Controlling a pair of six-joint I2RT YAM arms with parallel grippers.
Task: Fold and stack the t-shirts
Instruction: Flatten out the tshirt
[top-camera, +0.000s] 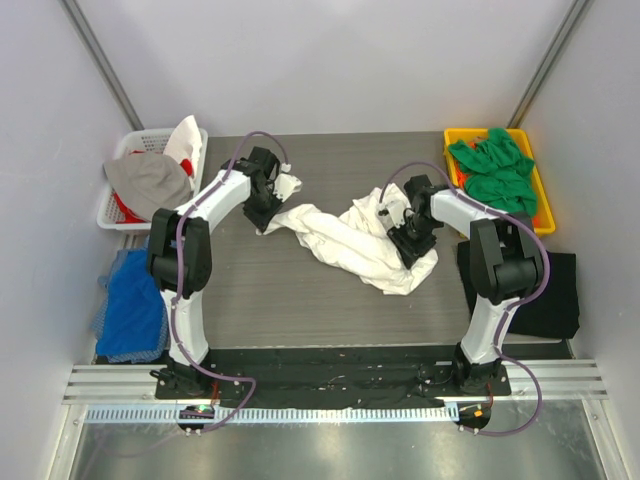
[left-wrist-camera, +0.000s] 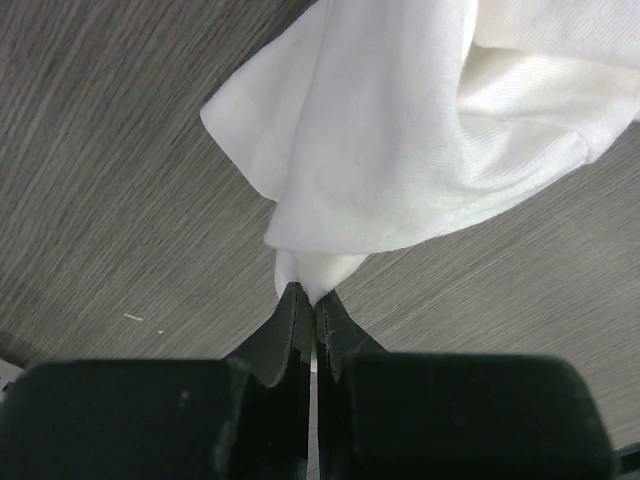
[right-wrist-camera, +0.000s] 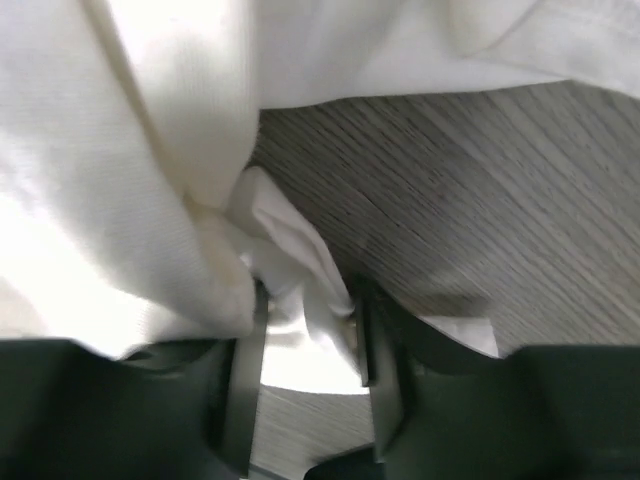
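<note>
Two arms work on one white t-shirt (top-camera: 350, 240), which lies crumpled in a long, twisted band across the middle of the dark wood-grain counter (top-camera: 270, 300), running from left of centre in the overhead view down to right of centre. The left pincer (top-camera: 262, 212) sits at the shirt's left end; in its wrist view the left pincer (left-wrist-camera: 308, 298) is closed tight on a narrow tip of the white cloth (left-wrist-camera: 400, 150), which fans out above it toward the upper right of the frame. The right pincer (top-camera: 411, 240) is over the shirt's right end. In its wrist view the right pincer (right-wrist-camera: 308, 330) has its two fingers (right-wrist-camera: 245, 350) parted with a bunched fold of white cloth (right-wrist-camera: 295, 290) lying between them. I cannot tell whether they are pressing on it. At the upper right of the overhead view, bright green t-shirts (top-camera: 495, 170) fill a yellow bin (top-camera: 460, 135). Just below it, at the right edge, a black t-shirt (top-camera: 548, 295) lies flat. At the upper left, a white basket (top-camera: 120, 215) holds a grey cloth (top-camera: 148, 180), and below it lies a blue cloth (top-camera: 132, 310).
</note>
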